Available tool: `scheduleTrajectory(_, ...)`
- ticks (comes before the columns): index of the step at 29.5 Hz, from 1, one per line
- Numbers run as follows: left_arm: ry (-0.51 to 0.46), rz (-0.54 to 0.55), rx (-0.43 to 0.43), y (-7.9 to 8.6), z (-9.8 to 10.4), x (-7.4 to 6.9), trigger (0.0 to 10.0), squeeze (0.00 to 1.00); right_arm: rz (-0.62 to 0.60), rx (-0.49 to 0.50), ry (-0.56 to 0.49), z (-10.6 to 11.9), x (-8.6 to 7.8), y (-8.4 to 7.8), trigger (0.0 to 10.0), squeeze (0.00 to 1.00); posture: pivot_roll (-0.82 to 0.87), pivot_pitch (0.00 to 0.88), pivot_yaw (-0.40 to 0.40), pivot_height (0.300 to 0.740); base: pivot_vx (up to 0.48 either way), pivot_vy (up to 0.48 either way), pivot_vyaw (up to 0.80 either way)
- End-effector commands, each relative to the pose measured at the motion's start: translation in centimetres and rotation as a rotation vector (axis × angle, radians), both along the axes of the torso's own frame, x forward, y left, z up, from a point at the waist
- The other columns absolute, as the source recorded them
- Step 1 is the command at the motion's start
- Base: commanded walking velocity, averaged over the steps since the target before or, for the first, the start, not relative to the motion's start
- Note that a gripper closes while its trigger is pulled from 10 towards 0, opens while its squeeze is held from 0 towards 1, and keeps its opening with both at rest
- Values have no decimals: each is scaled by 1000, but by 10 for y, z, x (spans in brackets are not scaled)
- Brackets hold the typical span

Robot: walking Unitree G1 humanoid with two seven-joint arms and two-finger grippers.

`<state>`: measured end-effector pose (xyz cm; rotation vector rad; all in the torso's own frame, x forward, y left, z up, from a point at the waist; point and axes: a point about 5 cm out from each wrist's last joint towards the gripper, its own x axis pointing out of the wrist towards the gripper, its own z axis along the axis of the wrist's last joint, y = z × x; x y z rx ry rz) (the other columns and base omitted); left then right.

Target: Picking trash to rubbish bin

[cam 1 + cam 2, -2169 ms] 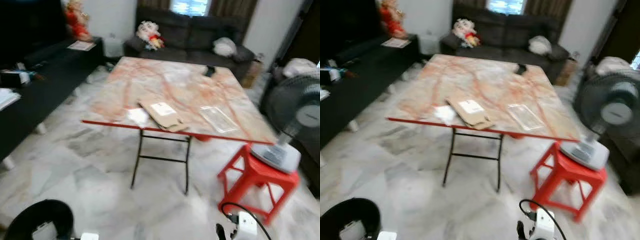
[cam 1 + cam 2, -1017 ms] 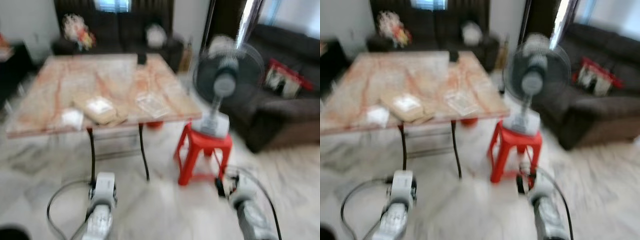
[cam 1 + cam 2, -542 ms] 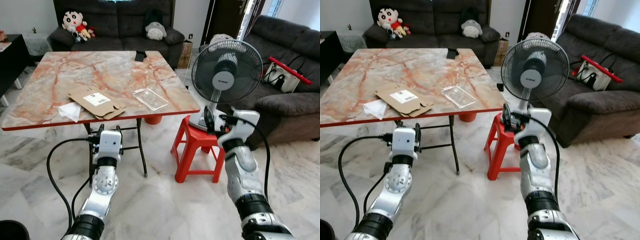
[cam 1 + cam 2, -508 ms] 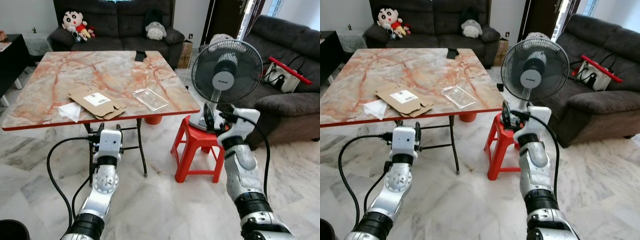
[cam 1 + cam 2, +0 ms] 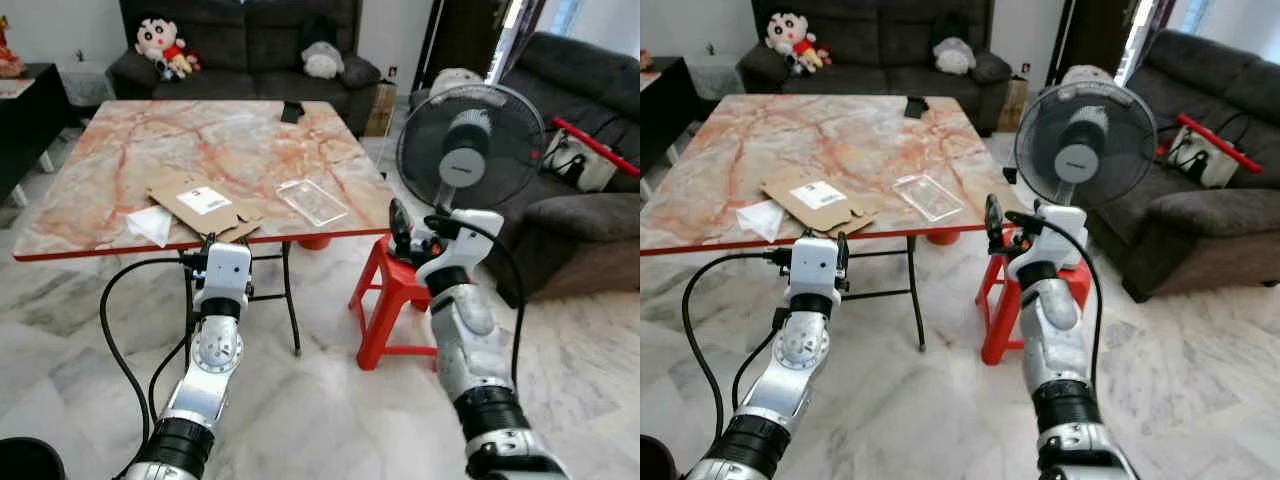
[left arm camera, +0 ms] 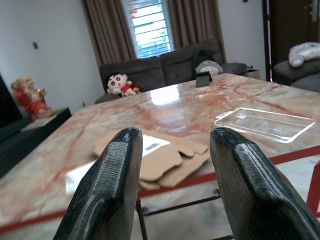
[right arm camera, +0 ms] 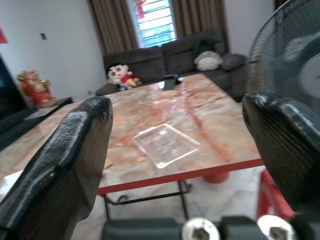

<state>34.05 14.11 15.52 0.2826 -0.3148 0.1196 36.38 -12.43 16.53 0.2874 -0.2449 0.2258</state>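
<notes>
A marble-patterned table (image 5: 130,150) carries the trash along its near edge: a flattened cardboard piece (image 5: 203,204) lies just inside the edge, a white tissue (image 5: 150,227) touches its left side, and a clear plastic tray (image 5: 313,202) lies toward the near right corner. The left gripper (image 6: 172,165) is raised above the table's height in front of the near edge, by the cardboard, fingers spread apart and empty. The right gripper (image 7: 177,150) is raised off the near right corner, beside a standing fan (image 5: 470,150) on a red stool (image 5: 385,295), its fingers wide apart and empty.
</notes>
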Motion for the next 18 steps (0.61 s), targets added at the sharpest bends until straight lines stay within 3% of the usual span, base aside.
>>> scheduleTrajectory(1, -19, -36, 21, -9, 10, 4, 10000, 0, -37, -4, -13, 4, -1, -8, 10000, 0, -84, 20, -69, 740, 326, 0, 0)
scheduleTrajectory(18, -5, -49, 27, -12, 13, 4, 10000, 0, -22, -18, -27, 5, -4, 1, 10000, 0, -75, 14, -64, 740, 328, 0, 0)
